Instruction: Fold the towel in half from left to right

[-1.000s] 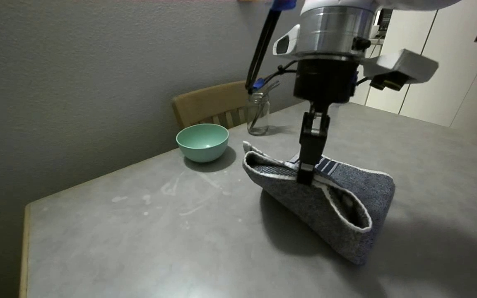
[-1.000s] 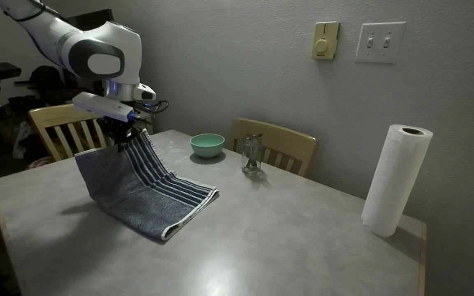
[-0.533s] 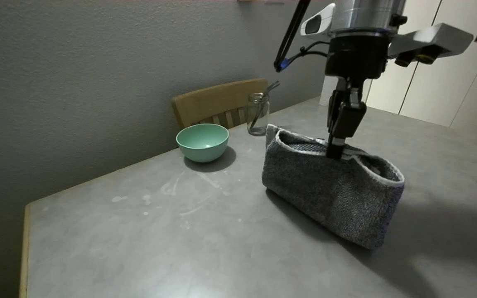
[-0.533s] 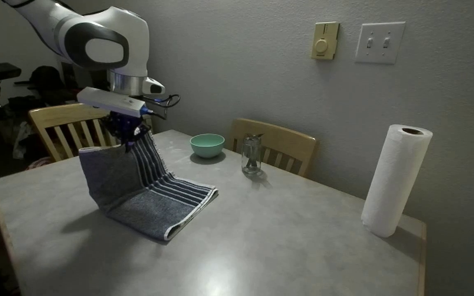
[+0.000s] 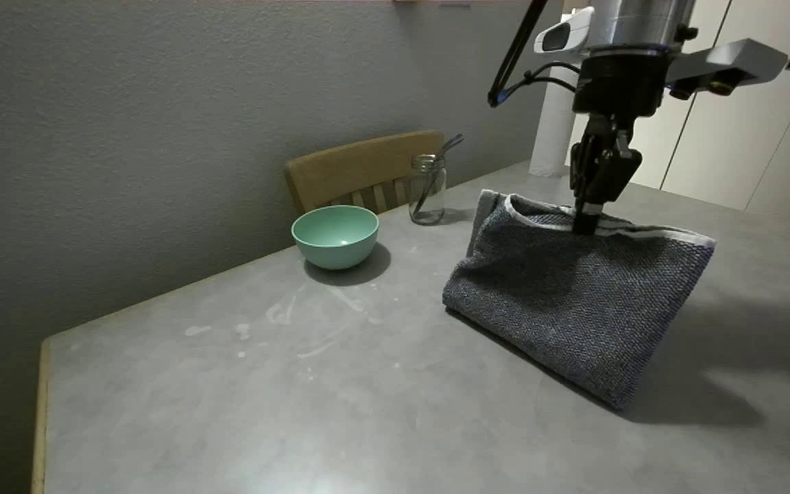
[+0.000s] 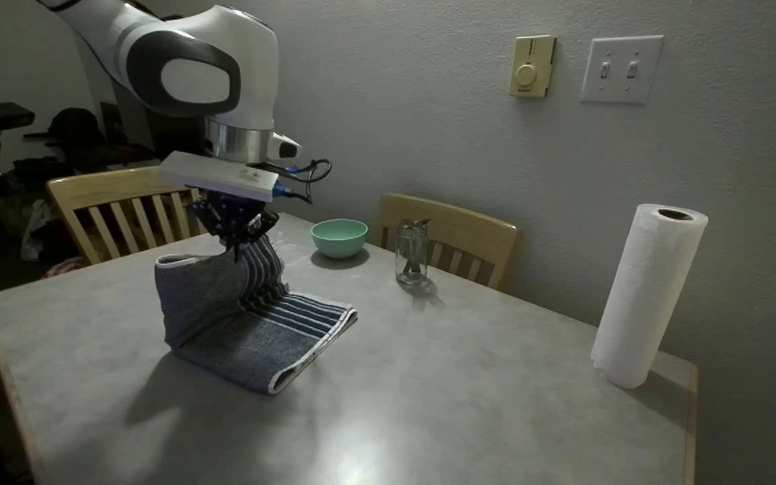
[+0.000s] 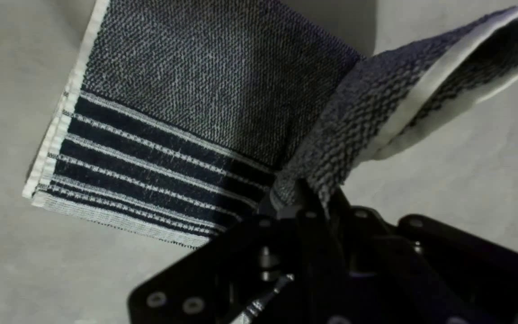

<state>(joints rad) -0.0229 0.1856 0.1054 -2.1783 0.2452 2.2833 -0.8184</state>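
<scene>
The dark grey-blue towel has a white hem and a band of light stripes at one end. Part of it lies flat on the table in an exterior view, and the rest rises up to my gripper. My gripper is shut on the middle of the raised edge and holds it above the table; it also shows in an exterior view. In the wrist view the gripper pinches the towel, with the flat striped part on the left and a looped hem at upper right. The fingertips are partly hidden by cloth.
A teal bowl and a glass jar with utensils stand on the grey table near the wall. A paper towel roll stands at the right end in an exterior view. Wooden chairs stand at the table's edges.
My gripper has moved to the right in both exterior views, carrying the held edge. The raised part now stands up over the flat part and hides it in an exterior view.
</scene>
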